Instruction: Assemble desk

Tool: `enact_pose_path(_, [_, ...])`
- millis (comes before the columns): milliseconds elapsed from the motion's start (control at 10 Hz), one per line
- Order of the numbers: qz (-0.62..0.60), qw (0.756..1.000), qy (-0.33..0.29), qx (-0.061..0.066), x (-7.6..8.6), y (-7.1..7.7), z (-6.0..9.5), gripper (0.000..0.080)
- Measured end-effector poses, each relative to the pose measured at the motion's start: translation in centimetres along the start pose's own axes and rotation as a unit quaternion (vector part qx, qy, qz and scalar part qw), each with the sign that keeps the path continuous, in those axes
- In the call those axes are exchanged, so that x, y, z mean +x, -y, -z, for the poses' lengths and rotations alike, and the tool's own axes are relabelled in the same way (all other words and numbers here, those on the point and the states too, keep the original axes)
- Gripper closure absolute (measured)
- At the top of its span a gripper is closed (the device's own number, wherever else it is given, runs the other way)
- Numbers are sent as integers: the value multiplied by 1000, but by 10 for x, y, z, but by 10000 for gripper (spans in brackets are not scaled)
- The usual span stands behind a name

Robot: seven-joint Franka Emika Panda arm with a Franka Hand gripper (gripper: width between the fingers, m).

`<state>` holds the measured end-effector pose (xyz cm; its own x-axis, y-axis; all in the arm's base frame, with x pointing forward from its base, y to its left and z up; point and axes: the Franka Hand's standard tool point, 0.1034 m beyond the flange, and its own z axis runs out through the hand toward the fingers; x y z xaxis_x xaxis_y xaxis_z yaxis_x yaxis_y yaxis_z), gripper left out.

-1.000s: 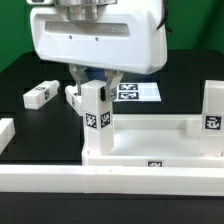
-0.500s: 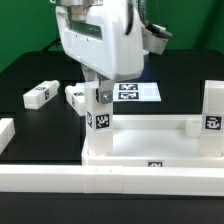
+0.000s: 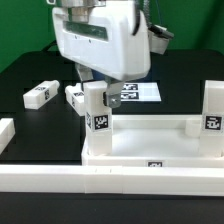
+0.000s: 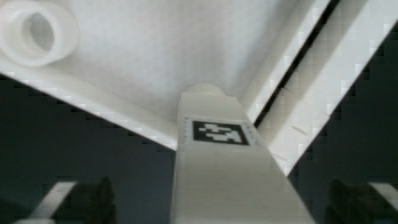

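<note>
**Ana:** Where is the desk top?

**Ben:** The desk top (image 3: pixel 150 145) lies flat at the front of the black bench (image 3: pixel 35 135), rim up. The first leg (image 3: pixel 97 118) stands straight up in its corner on the exterior view's left. The second leg (image 3: pixel 213 112) stands in the corner on the exterior view's right, well apart from the first.

**Ana:** And the claw?

**Ben:** The claw (image 3: pixel 96 88) is at the top of the first leg, wide open. In the wrist view its fingers (image 4: pixel 80 200) sit on each side of that leg, with a dark gap on both sides. They do not touch it.

**Ana:** What is close by?

**Ben:** Behind the desk top, a loose leg (image 3: pixel 75 97) lies near the first leg. The other loose leg (image 3: pixel 40 95) lies farther toward the exterior view's left. The marker board (image 3: pixel 140 92) lies flat behind the desk top too.
</note>
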<state>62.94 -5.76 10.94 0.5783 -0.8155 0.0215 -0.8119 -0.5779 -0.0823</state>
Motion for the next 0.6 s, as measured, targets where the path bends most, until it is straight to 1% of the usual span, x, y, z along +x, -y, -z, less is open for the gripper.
enact_pose_path(100, [56,998,0,0,0,0,0,170])
enact_pose_path(200, [102,995,0,-1,-1,1,0,153])
enact_pose_path(400, [196,981,0,-1,0,-1,-1,151])
enact_pose_path(600, [298,955,0,-3,0,-1,-1,151])
